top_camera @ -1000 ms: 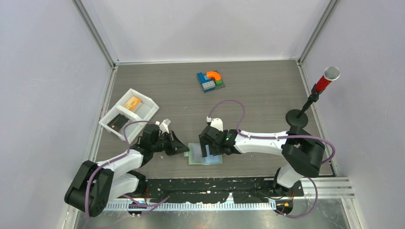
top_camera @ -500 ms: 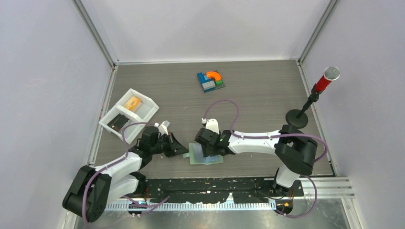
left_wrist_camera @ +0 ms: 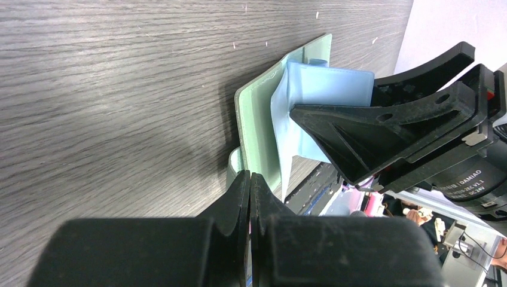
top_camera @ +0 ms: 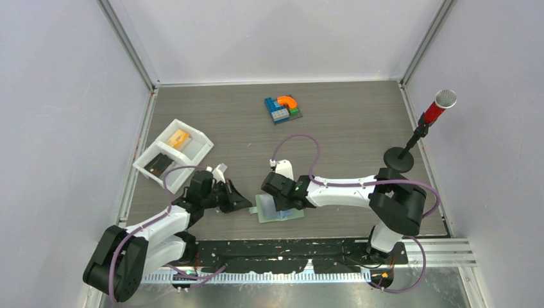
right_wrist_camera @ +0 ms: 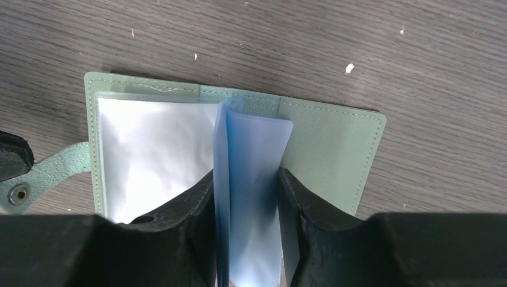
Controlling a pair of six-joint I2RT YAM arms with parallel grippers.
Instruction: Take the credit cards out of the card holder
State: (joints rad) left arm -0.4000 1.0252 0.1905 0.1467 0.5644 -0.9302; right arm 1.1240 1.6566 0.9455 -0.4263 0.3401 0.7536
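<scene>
Arms low; right end effector (right_wrist_camera: pixel 245 179) pinches card holder (right_wrist_camera: pixel 335 149).

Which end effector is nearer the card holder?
Right. The right end effector pinches the card holder's blue sleeve pages; the left end effector, shut, sits just beside its closure tab.

Matt, grained cover on the card holder (right_wrist_camera: pixel 335 149), perhaps leather; sleeves (right_wrist_camera: pixel 251 179) glossy plastic.
</scene>
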